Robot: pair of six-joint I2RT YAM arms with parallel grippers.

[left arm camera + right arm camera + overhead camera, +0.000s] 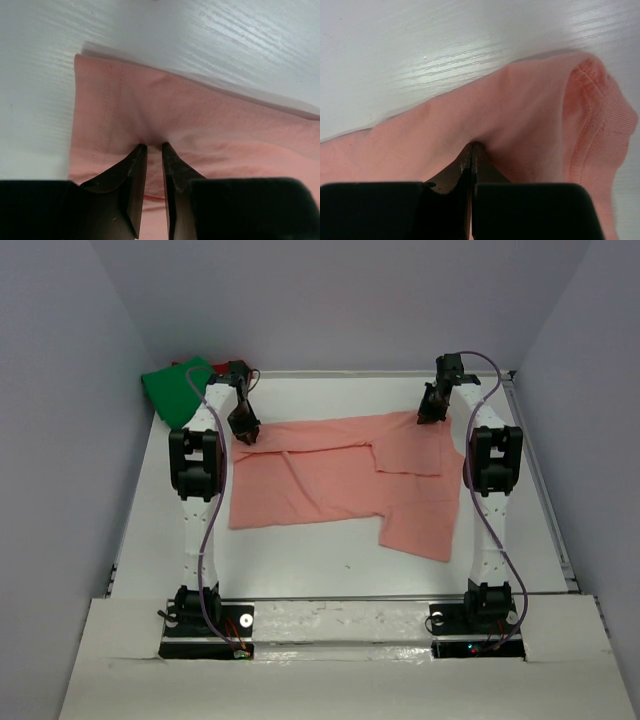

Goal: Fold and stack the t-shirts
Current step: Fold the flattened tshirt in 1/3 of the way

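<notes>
A salmon-pink t-shirt [330, 480] lies spread across the middle of the table, partly folded, with a sleeve flap at the near right. My left gripper [245, 435] is down on its far left corner. In the left wrist view the left gripper [154, 145] has its jaws narrowly apart, with the pink cloth [210, 120] puckered between the tips beside the stitched hem. My right gripper [428, 415] is at the shirt's far right edge. In the right wrist view the right gripper [471, 145] is pinched tight on the cloth [520, 110] next to the ribbed collar [600, 115].
A bright green t-shirt [178, 388] lies bunched at the far left corner, against the left wall. A sliver of dark red t-shirt [228, 362] shows behind it. Bare white table [320, 560] runs in front of the pink shirt up to the arm bases.
</notes>
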